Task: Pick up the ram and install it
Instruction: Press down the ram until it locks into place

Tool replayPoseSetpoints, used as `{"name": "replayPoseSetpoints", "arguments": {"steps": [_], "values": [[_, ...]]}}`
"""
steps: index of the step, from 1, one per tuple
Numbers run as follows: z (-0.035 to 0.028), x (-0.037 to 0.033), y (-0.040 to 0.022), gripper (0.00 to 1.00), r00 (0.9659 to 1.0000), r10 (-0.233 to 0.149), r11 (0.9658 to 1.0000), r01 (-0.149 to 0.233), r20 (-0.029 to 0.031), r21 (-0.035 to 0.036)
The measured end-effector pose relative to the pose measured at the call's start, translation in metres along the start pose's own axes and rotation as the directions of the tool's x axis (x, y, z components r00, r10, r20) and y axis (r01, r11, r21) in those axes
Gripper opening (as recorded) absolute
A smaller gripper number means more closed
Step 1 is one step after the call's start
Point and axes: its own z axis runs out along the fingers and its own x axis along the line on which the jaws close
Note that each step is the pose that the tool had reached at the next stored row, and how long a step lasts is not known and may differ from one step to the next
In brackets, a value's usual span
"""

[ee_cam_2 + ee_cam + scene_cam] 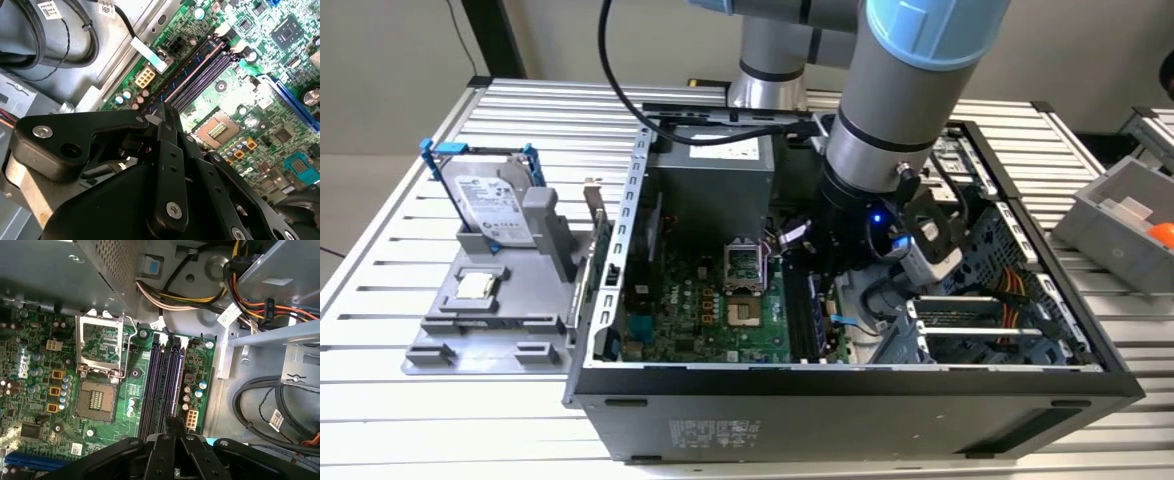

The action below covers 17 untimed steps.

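While my gripper (161, 117) hovers low over the memory slots (162, 385) at frame centre, closed on the ram (197, 67), the stick lies along one slot, probably for pressing it in.

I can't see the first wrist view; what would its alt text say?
A black robot claw hangs over the memory slots of a green motherboard inside an open computer case. Beside the slots sits an empty processor socket with its metal latch raised, and bundled coloured cables run past a metal drive cage.
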Motion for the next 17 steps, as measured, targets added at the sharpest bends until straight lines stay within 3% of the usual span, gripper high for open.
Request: {"name": "replayPoseSetpoints", "arguments": {"steps": [8, 10, 14, 17], "values": [[0.0000, 0.0005, 0.0002, 0.00, 0.9997, -0.022, 0.9997, 0.022, -0.0004, -0.0012], [-0.0001, 0.0005, 0.0002, 0.00, 0.9995, -0.030, 0.9995, 0.030, 0.0000, -0.0055], [-0.0001, 0.0005, 0.0002, 0.00, 0.9991, -0.042, 0.9989, 0.042, 0.0028, -0.0225], [0.0000, 0.0004, 0.0003, 0.00, 0.9988, -0.049, 0.9985, 0.049, 0.0027, -0.0229]]}}
